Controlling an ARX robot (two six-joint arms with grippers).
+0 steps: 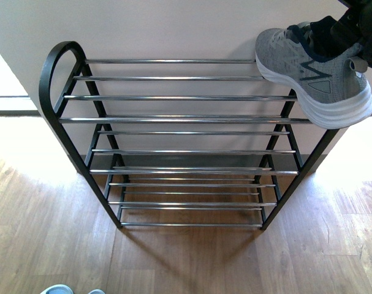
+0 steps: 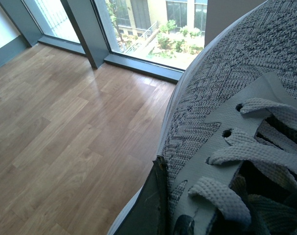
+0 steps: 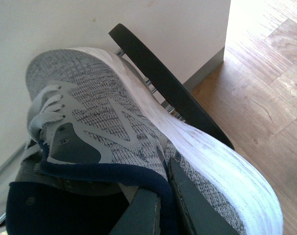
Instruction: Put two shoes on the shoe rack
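Strong, even daylight fills the front view; the floor burns pale on either side of the wall; the shoe rack casts a soft shadow on the boards beneath, its chrome bars glinting. In the right wrist view the far floor washes to white; the grey sneaker shows glare along its sole. In the left wrist view light enters through the window and sheens the boards; the second sneaker is crisp in its knit, softer at the nearest laces.

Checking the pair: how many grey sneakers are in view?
2. One grey sneaker is tilted at the shoe rack's top right end, held by the right fingers; a second grey sneaker fills the left wrist view against a left finger, outside the front view.
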